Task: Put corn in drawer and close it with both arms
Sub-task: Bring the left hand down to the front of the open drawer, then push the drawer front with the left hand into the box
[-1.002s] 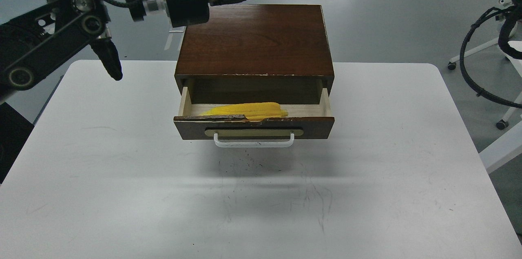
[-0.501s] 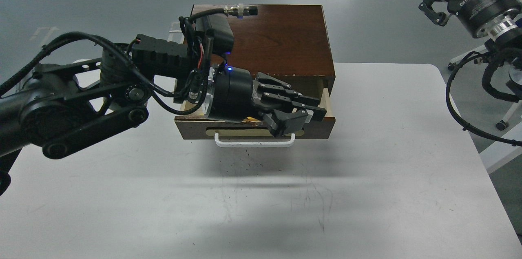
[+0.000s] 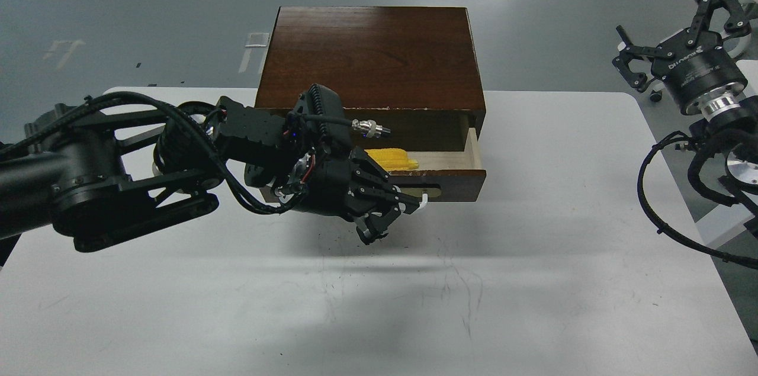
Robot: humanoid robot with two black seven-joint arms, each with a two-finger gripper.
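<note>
Here the left end effector [image 3: 385, 216], fingers drawn together at the white handle, hangs before the dark brown wooden drawer [image 3: 453, 183], nearer than the right; the yellow plastic corn cob [image 3: 391, 158] lies crosswise inside, just behind.

The left hand [image 3: 388, 210] now sits lower than half a second ago, toward 6 o'clock: it hangs in front of the drawer [image 3: 453, 177] face at the white handle [image 3: 421, 203], where before it lay across the open drawer mouth. A second ago it was up at 12 o'clock beyond the cabinet. Its fingers are now drawn closer together. The corn [image 3: 394, 158], covered half a second ago, shows again at its blunt end inside the drawer. The right hand [image 3: 675, 23] has dropped from the top corner toward 3 o'clock, its fingers spread, beyond the bench [image 3: 533, 281] edge.
</note>
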